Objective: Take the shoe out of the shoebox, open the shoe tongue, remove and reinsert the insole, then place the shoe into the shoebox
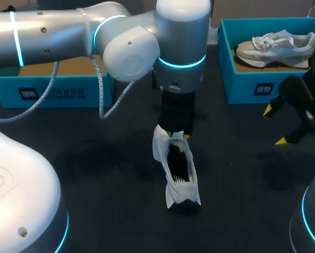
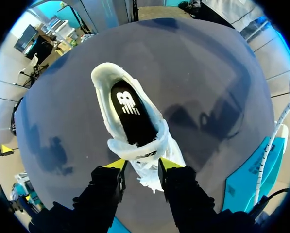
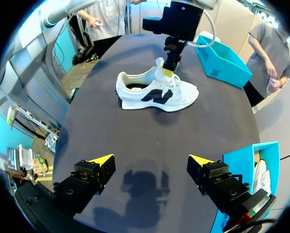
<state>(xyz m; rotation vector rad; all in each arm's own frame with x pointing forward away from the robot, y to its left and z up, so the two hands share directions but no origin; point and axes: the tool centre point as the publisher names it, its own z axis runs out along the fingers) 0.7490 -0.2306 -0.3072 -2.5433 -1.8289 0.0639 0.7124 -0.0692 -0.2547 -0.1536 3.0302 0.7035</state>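
Mid-table: shoe (image 1: 179, 171) | left gripper (image 2: 143, 164) pinching tongue (image 2: 135, 152) | right gripper (image 3: 151, 160) spread, well apart

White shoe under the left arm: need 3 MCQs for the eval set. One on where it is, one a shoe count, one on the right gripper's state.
1. Where is the white shoe that the left gripper is holding?
A. In the left shoebox
B. In the right shoebox
C. On the table, outside both boxes

2. How many shoes does the head view show?
A. One
B. Two
C. Three

3. What state is the right gripper in?
A. Open, holding nothing
B. Shut on the insole
C. Shut on the shoe's tongue

Answers:
1 C: the white shoe stands on the dark table, with the left gripper pinching its tongue.
2 B: one on the table and a second shoe in the right shoebox.
3 A: the right gripper has its yellow tips wide apart over bare table.
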